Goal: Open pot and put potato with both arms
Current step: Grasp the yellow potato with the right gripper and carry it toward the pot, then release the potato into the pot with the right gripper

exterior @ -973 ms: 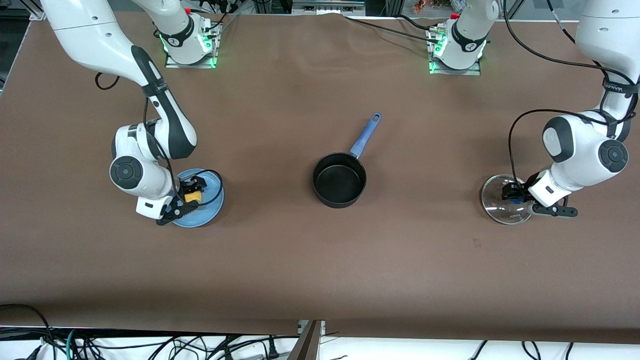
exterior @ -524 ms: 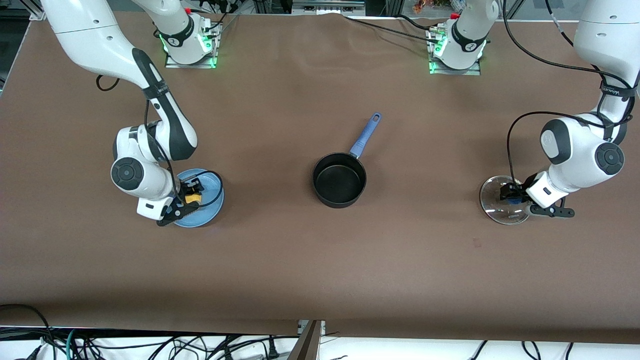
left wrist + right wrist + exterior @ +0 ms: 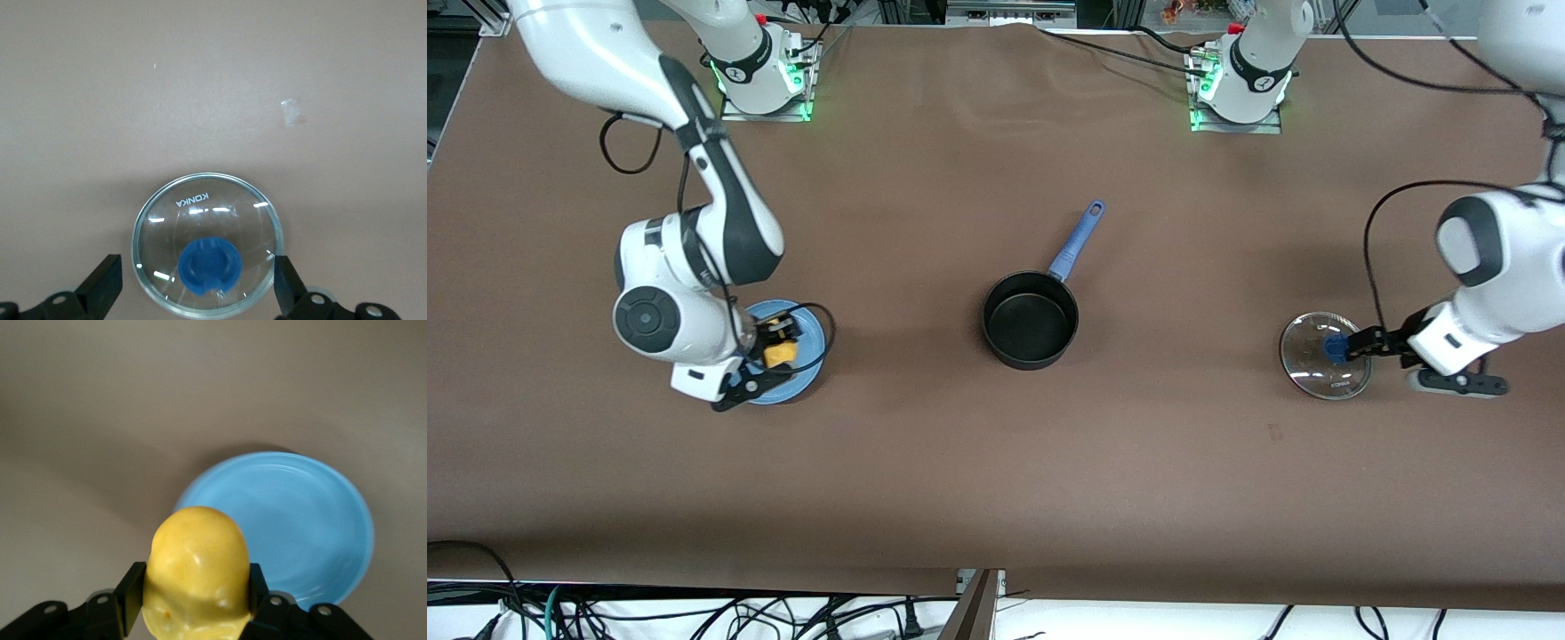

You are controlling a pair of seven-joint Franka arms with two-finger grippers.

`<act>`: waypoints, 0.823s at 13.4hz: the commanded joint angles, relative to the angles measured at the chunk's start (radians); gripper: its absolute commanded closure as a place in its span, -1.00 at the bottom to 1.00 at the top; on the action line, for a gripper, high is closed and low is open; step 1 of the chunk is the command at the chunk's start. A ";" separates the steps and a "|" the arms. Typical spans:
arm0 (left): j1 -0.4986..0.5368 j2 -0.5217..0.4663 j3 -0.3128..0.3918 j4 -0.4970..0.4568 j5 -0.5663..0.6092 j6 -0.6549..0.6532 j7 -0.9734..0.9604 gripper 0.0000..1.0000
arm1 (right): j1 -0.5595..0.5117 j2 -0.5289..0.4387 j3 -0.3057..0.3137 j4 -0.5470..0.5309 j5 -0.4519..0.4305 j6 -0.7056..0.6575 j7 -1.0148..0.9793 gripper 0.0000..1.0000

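The glass lid (image 3: 207, 241) bears the brand "KONKA" near its rim.

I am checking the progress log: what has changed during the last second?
The right end effector, shut on the potato, has lifted it off the plate. The left end effector has let go of the lid and drawn back toward the left arm's end, fingers open. Pot, plate and lid stayed put.

High front camera; two downward wrist close-ups.
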 commanded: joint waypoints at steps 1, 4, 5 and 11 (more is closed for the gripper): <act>-0.051 -0.058 0.005 0.078 -0.021 -0.150 -0.034 -1.00 | 0.097 0.030 -0.004 0.109 0.024 -0.077 0.129 0.44; -0.071 -0.073 -0.003 0.222 -0.012 -0.355 -0.172 -1.00 | 0.189 0.085 0.012 0.184 0.117 -0.056 0.345 0.44; -0.074 -0.085 -0.003 0.255 -0.012 -0.392 -0.184 -1.00 | 0.229 0.111 0.013 0.213 0.133 -0.038 0.425 0.44; -0.099 -0.271 0.006 0.258 -0.010 -0.544 -0.186 -1.00 | 0.418 0.261 0.030 0.296 0.234 0.287 0.843 0.32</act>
